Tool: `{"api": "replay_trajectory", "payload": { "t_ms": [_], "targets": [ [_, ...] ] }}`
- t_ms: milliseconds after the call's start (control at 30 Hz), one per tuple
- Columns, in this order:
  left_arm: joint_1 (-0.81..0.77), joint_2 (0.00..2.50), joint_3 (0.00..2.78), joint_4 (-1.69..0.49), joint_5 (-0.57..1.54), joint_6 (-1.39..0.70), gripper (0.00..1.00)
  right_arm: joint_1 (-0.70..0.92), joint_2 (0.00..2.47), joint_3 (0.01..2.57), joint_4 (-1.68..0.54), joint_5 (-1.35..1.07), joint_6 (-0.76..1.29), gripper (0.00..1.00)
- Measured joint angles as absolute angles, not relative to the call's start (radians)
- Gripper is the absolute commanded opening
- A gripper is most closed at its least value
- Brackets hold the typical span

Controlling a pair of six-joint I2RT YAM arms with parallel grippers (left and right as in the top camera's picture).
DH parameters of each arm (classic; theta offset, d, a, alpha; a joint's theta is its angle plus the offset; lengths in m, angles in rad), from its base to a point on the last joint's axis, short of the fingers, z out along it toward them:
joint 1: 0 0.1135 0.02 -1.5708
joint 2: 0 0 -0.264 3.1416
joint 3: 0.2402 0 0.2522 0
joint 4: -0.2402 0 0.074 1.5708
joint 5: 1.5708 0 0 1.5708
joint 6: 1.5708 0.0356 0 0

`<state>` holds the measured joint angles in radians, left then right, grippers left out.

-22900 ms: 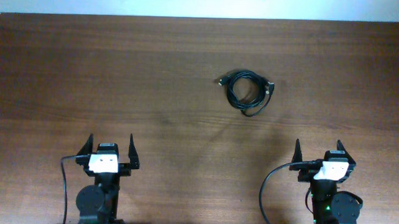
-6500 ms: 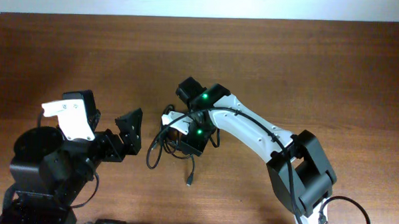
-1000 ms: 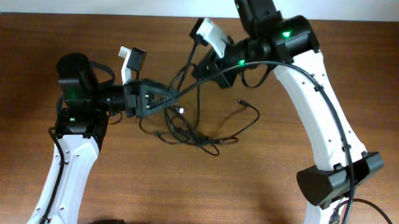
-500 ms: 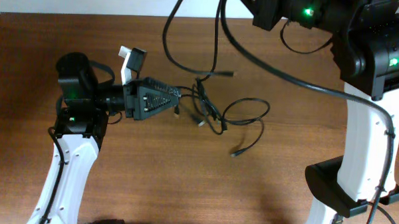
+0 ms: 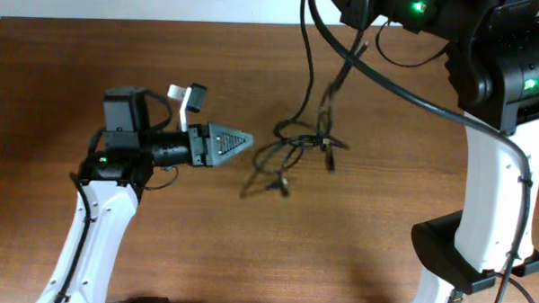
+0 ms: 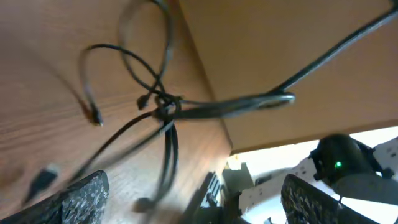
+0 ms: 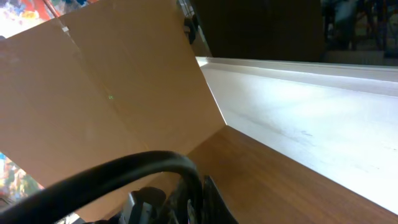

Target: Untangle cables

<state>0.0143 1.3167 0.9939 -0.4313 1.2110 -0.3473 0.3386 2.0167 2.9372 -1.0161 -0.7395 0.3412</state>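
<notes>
The cables (image 5: 298, 145) are thin black cords in a loose tangle at mid table, with strands rising to my right gripper (image 5: 369, 15), which is raised high at the top edge. In the right wrist view the right gripper (image 7: 208, 198) is shut on a black cord (image 7: 155, 163) that arches out of its jaws. Small plug ends (image 5: 278, 181) dangle at the tangle's lower edge. My left gripper (image 5: 238, 140) points right, a short way left of the tangle. In the left wrist view its fingers (image 6: 84, 198) stand wide apart, open and empty, with the knot (image 6: 165, 109) ahead of them.
The brown wooden table (image 5: 158, 247) ends at a pale strip (image 5: 122, 2) along the back. The right arm's thick black cord (image 5: 406, 104) arcs above the table beside its tall white column (image 5: 483, 204). A tan panel (image 7: 112, 81) fills much of the right wrist view.
My left gripper has opened and let go of the cables. The right arm has lifted them higher, and the tangle has swung right, away from the left gripper.
</notes>
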Motion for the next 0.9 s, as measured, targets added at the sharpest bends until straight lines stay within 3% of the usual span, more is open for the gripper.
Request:
{"api": "replay_trajectory", "payload": {
  "t_ms": [167,200,233,267,300,333,367,433,500,667,733,900],
  "targets": [
    [-0.111,1.317,0.992,-0.290,1.168,-0.429,0.89,0.381,2.017,2.937,-1.015,-0.745,0.340,0.05],
    [-0.111,1.317,0.992,-0.285,1.165,-0.436,0.84,0.383,2.017,2.937,-1.026,-0.755,0.341,0.05],
    [-0.111,1.317,0.992,-0.282,1.162,-0.439,0.66,0.388,2.017,2.937,-1.032,-0.766,0.341,0.08],
    [-0.111,1.317,0.992,-0.281,1.161,-0.443,0.31,0.404,2.017,2.937,-1.038,-0.785,0.342,0.09],
    [-0.111,1.317,0.992,-0.281,1.161,-0.448,0.24,0.416,2.017,2.937,-1.042,-0.788,0.342,0.09],
    [-0.111,1.317,0.992,-0.280,1.158,-0.451,0.01,0.420,2.017,2.937,-1.042,-0.799,0.344,0.09],
    [-0.111,1.317,0.992,-0.279,1.142,-0.453,0.00,0.425,2.017,2.937,-1.043,-0.812,0.345,0.09],
    [-0.111,1.317,0.992,-0.279,1.120,-0.454,0.00,0.426,2.017,2.937,-1.043,-0.831,0.345,0.09],
    [-0.111,1.317,0.992,-0.279,1.112,-0.454,0.30,0.426,2.017,2.937,-1.043,-0.836,0.344,0.09],
    [-0.115,1.317,0.992,-0.280,1.108,-0.443,0.66,0.426,2.017,2.937,-1.003,-0.839,0.403,0.08],
    [-0.131,1.317,0.992,-0.287,1.106,-0.412,0.74,0.426,2.017,2.937,-0.967,-0.845,0.450,0.08],
    [-0.136,1.317,0.995,-0.450,0.990,-0.358,0.76,0.426,2.017,2.938,-0.826,-0.893,0.549,0.08]
  ]
}}
